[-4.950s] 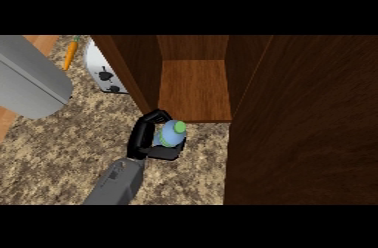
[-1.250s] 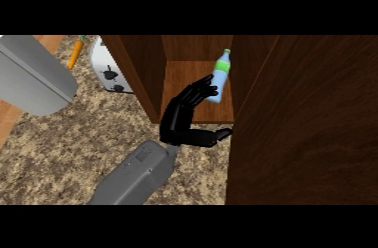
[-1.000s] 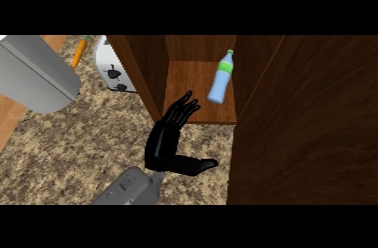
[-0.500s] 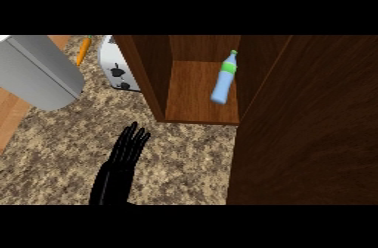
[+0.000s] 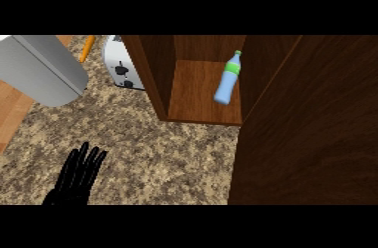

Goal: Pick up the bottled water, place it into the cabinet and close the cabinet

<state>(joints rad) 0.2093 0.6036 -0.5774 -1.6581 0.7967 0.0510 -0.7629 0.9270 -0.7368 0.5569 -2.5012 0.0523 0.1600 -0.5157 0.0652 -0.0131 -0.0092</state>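
The bottled water [image 5: 227,83], light blue with a green cap, rests on the wooden shelf [image 5: 193,94] inside the cabinet, near its right side, with nothing touching it. The cabinet's dark door [image 5: 310,122] stands open and fills the right of the head view. My left hand [image 5: 77,174] is low at the left over the speckled counter, fingers straight and open, holding nothing and well away from the cabinet. The right hand does not show.
A white toaster [image 5: 122,67] stands just left of the cabinet's side wall [image 5: 151,77]. A large grey object [image 5: 40,67] sits at the upper left, with an orange stick-like item [image 5: 87,47] behind it. The counter's wooden edge [image 5: 11,112] runs along the left.
My left hand let go of the bottle on the cabinet shelf and drew back down and to the left across the counter. The bottle stays on the shelf.
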